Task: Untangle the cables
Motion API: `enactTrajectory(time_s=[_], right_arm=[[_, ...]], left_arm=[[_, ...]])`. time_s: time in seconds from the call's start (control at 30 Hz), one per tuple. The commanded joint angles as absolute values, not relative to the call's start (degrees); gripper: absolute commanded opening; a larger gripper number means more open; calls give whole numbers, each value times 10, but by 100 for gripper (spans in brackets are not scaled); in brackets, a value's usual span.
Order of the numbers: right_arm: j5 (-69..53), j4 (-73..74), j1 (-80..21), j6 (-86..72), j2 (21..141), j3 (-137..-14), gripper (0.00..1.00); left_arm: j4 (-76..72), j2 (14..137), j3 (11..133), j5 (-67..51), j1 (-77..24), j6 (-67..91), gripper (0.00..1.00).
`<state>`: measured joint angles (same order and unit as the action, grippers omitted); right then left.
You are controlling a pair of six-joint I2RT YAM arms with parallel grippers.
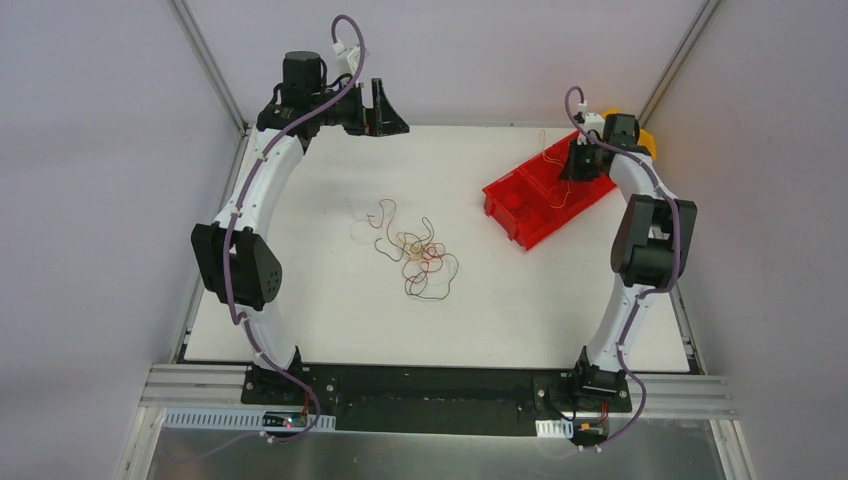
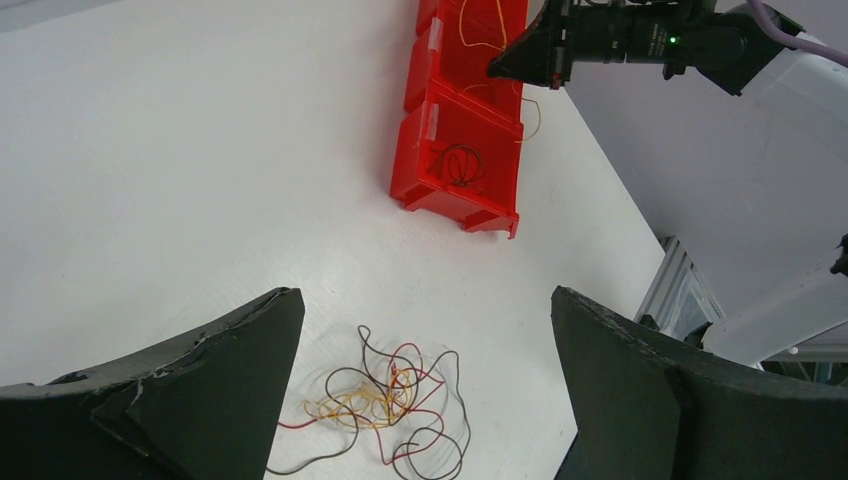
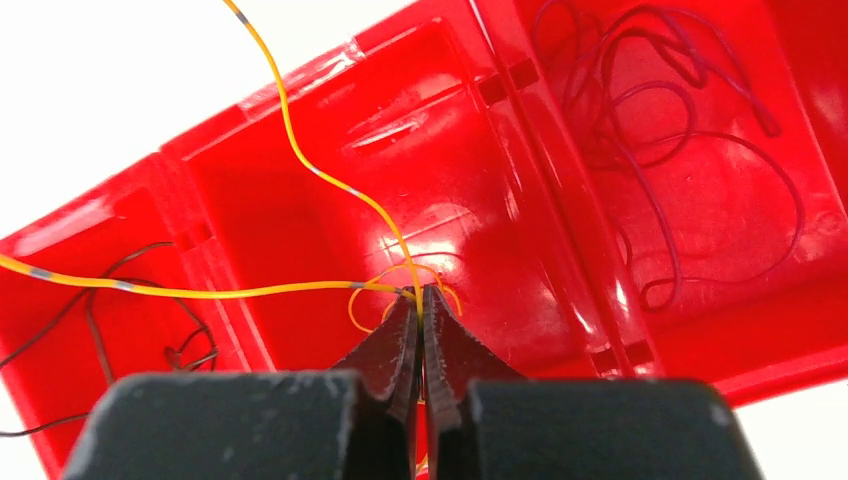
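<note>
1. Work item. The cables (image 1: 415, 255) lie as 1 loose tangle near the middle of the table (image 1: 300, 320). In the left wrist view, red, yellow-orange and dark strands cross one another in it.

2. Sorting receptacle. The red bin (image 1: 520, 215) sits at 2 o'clock from the tangle, well apart from it. It has 3 compartments, and each holds a single colour, so it appears to serve as the drop-off for freed strands:
- a black cable (image 2: 462, 165) is at one end;
- a dark reddish cable (image 3: 660, 150) is at the other end.

3. Right end effector. The right gripper (image 3: 421, 295) is clenched on the yellow cable (image 3: 250, 293), with the fingertips pinched together over the middle compartment. The strand rises out of the bin toward 11 o'clock and trails off toward 9 o'clock. Most of its length is therefore not yet inside. Judgement: the grasp is kept low so that the strand coils into that compartment before letting go.

4. Left end effector. The left gripper (image 2: 425, 295) is released, jaws wide, and holds nothing. It is raised at 11 o'clock from the tangle, clear of the right arm's work.
</note>
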<state>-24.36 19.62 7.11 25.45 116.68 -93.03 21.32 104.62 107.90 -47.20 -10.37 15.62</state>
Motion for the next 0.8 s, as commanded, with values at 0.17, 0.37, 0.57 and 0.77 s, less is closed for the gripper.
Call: enactTrajectory(time_s=[0.17,0.37,0.57,0.77], right_arm=[[-149,332,43,337,1263,-1055,0],[-104,389,39,352,1306,-1100,0],[-84,397,25,361,1306,-1102,0],[-108,398,24,324,1266,-1118,33]], left_arm=[[207,1017,1077,-472,-98,150,99],[207,1026,1086,-472,-98,163,99],[208,1030,1089,-473,-98,170,99],[211,1028,1089,-475,-98,170,99]])
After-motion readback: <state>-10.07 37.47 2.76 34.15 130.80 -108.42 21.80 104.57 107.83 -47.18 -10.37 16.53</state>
